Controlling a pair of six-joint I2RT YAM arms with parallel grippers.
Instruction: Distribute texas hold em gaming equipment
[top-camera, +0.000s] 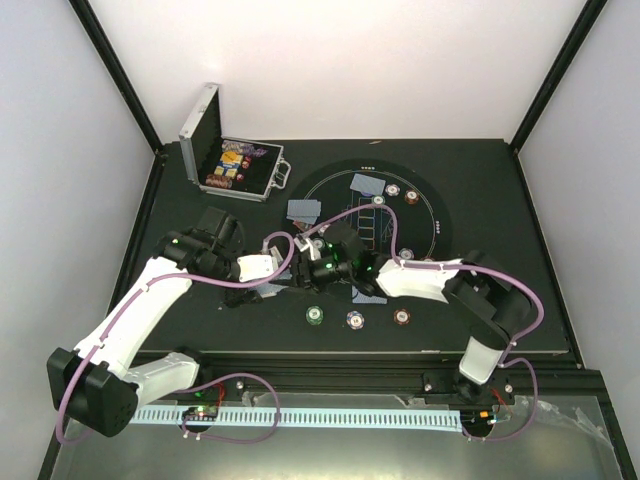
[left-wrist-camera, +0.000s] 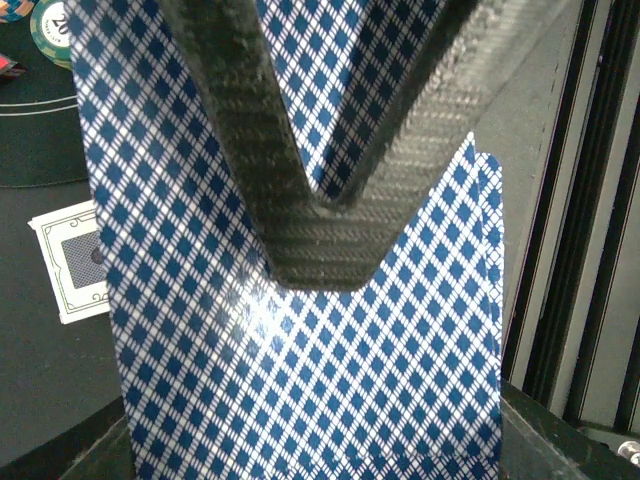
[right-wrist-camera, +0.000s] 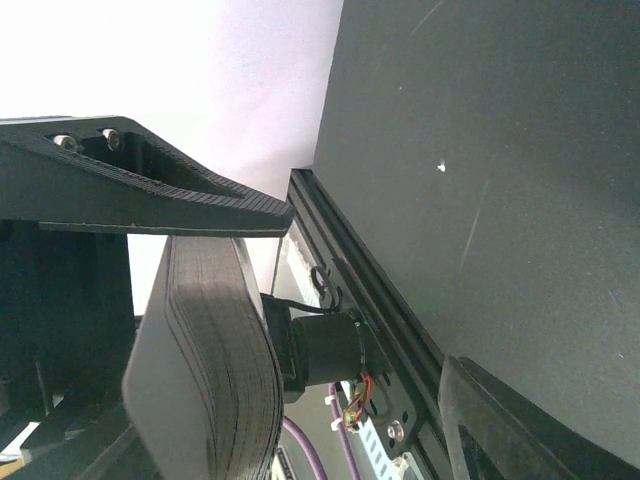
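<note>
My left gripper is shut on a deck of playing cards, whose blue diamond backs fill the left wrist view. My right gripper meets it at the table's middle. One of its dark fingers lies across the deck's top card. In the right wrist view the deck shows edge-on under the upper finger. A wide gap separates it from the lower finger, so the jaws stand open. A green chip, a blue-white chip and a dark red chip lie in a row near the front.
A silver case stands open at the back left with chips inside. The round black mat carries dealt cards and more chips. Another card lies left of the mat, and one lies on the table under the deck.
</note>
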